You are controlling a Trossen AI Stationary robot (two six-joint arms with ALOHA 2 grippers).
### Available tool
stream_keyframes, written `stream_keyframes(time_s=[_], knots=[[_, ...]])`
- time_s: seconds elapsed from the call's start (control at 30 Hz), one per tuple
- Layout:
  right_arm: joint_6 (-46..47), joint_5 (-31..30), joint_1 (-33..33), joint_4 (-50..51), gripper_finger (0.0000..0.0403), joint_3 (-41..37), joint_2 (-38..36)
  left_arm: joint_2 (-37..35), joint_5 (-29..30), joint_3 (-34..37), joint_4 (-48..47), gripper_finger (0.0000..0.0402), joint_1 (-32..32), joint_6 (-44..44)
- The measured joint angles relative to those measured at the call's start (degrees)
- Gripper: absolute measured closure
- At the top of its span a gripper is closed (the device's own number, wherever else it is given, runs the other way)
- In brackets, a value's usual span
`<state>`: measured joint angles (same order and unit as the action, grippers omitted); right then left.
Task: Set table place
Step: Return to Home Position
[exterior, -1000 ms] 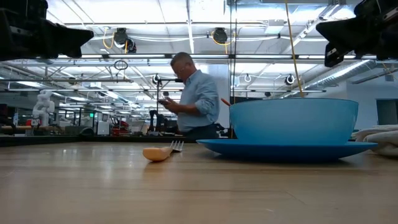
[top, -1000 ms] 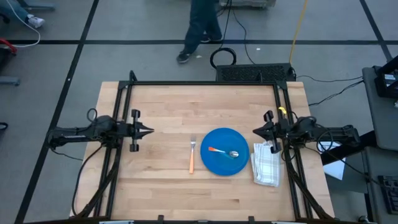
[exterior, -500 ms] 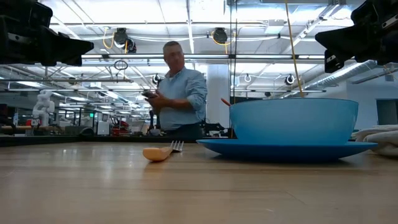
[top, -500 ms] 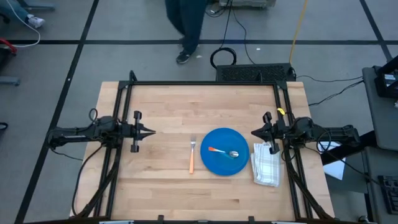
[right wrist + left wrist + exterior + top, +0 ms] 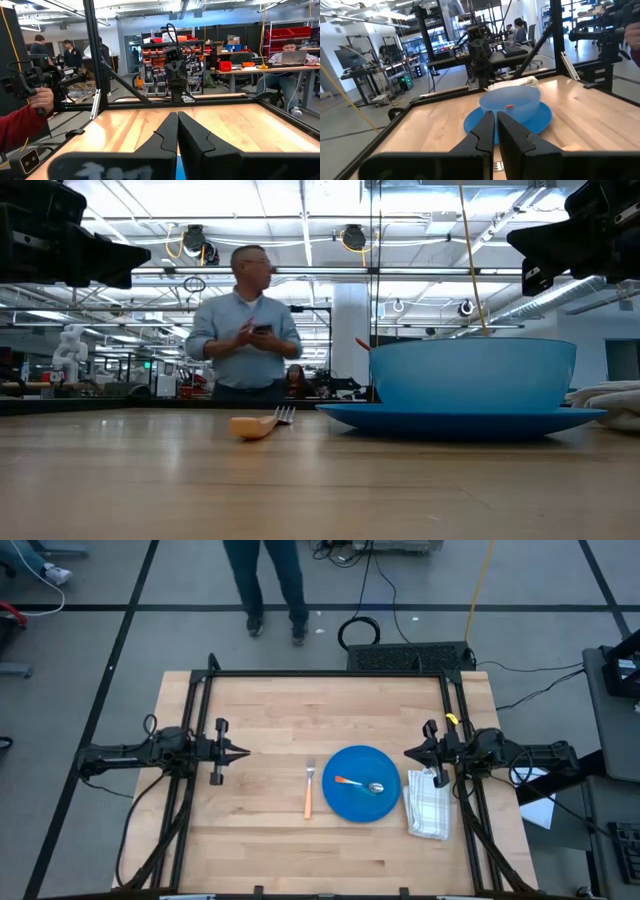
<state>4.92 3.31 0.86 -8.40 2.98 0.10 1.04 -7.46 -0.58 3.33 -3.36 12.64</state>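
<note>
A blue plate (image 5: 362, 797) carrying a blue bowl (image 5: 470, 372) sits on the light wooden table (image 5: 280, 710), right of middle. A spoon with an orange handle (image 5: 360, 785) lies in the bowl. A fork with an orange handle (image 5: 309, 790) lies flat on the table left of the plate. A folded checked cloth (image 5: 429, 803) lies right of the plate. My left gripper (image 5: 244, 751) hovers shut and empty over the table's left side. My right gripper (image 5: 408, 753) hovers shut and empty above the cloth's far end. Both point toward the table's middle.
A black metal frame (image 5: 330, 674) edges the table, with uprights at both sides. A person (image 5: 245, 330) stands beyond the far edge. A sleeved hand holding a device (image 5: 30, 100) shows at the side in the right wrist view. Bare wood lies at the near and far parts.
The person beyond the table's far edge has walked toward the left and turned to face the table. Both arms have sunk slightly and the tableware has kept still.
</note>
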Motion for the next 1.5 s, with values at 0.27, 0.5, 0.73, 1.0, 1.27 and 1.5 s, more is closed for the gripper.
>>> stream_keyframes(time_s=[0.27, 0.5, 0.73, 1.0, 1.27, 1.5], knots=[[-1.1, -0.1, 0.0, -0.4, 0.0403, 0.0, 0.0, 0.0, 0.0, 0.0, -0.2, 0.0376, 0.0, -1.4], [0.5, -0.2, 0.0, -0.6, 0.0403, 0.0, 0.0, 0.0, 0.1, 0.0, -1.5, 0.0376, 0.0, -3.5], [0.8, -0.2, 0.0, -0.3, 0.0403, 0.0, 0.0, 0.0, 0.1, 0.0, -1.5, 0.0376, 0.0, -3.9], [0.8, -0.2, 0.0, -0.3, 0.0403, 0.0, 0.0, 0.0, 0.1, 0.0, -1.5, 0.0376, 0.0, -4.0], [0.8, -0.2, 0.0, -0.3, 0.0403, 0.0, 0.0, 0.0, 0.1, 0.0, -1.5, 0.0376, 0.0, -4.0], [0.8, -0.3, 0.0, -0.3, 0.0403, 0.0, 0.0, 0.0, 0.1, 0.0, -1.5, 0.0376, 0.0, -4.0]])
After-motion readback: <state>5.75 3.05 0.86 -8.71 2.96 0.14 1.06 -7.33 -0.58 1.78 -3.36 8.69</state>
